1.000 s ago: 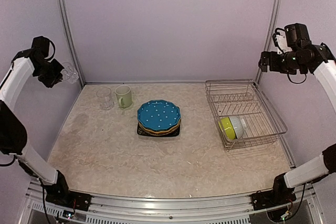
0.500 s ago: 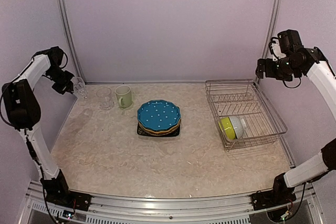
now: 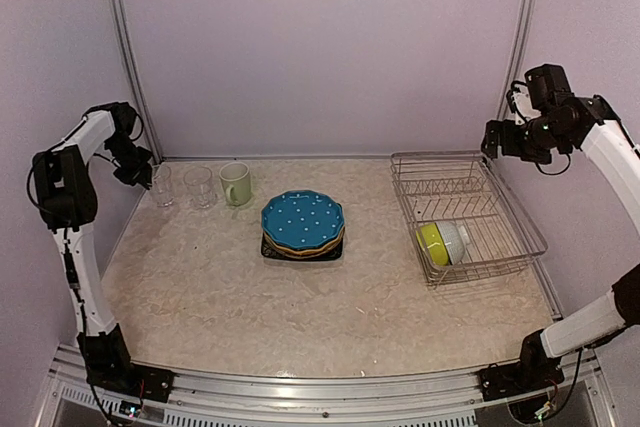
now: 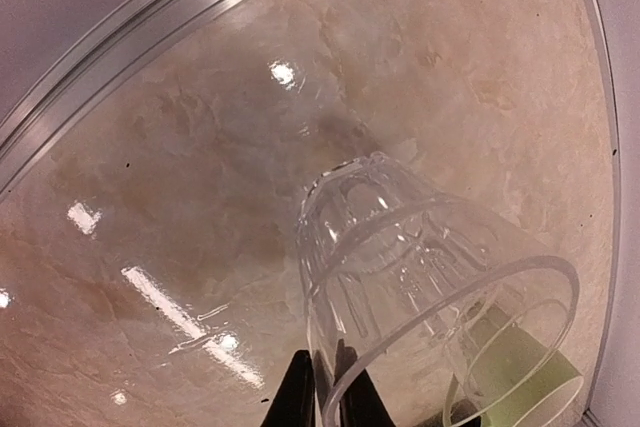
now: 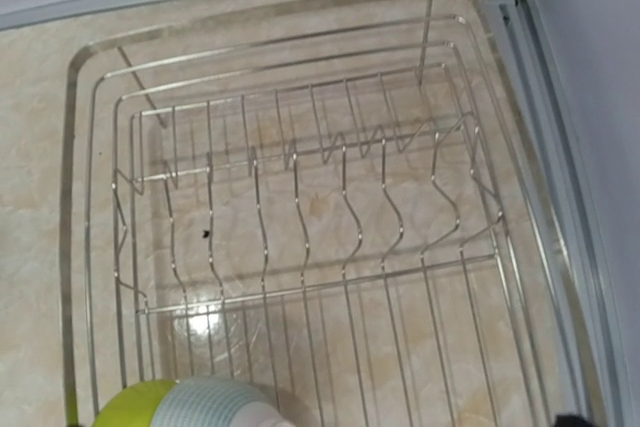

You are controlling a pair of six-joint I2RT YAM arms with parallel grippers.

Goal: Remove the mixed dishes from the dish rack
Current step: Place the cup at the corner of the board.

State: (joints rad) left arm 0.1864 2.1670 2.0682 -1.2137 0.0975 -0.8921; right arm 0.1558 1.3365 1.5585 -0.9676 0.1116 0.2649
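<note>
Left arm (image 3: pixel 78 142) reaches to the far left corner of the desk (image 3: pixel 300 317). The left jaws are closed on a clear glass (image 3: pixel 162 185). In the left wrist view two dark fingertips (image 4: pixel 297 392) pinch the glass wall at the rim, one on each side. The glass is upright, mouth up. Cannot tell whether its base touches the desk.

Just to its right stands the second glass (image 3: pixel 199 187), then the pale green mug (image 3: pixel 236 184), all three in a row along the back edge (the mug also shows through the held glass in the wrist view).

Mid-desk there is a plate stack, with the blue white-dotted plate (image 3: pixel 302 219) on top, the orange plate (image 3: pixel 300 251) showing as a rim beneath it, and the black square plate (image 3: pixel 270 253) at the bottom.

The dish rack (image 3: pixel 520 209) sits on the right side of the desk. At its near end are the lime bowl (image 3: pixel 431 243) and the white bowl (image 3: pixel 455 239), touching and tipped on their sides. The plate prongs are bare.

The right jaws are held high over the rack's far right corner, well apart from it. The right wrist camera looks down into the rack, and the right jaws are wide open. Nothing is seen in them.
</note>
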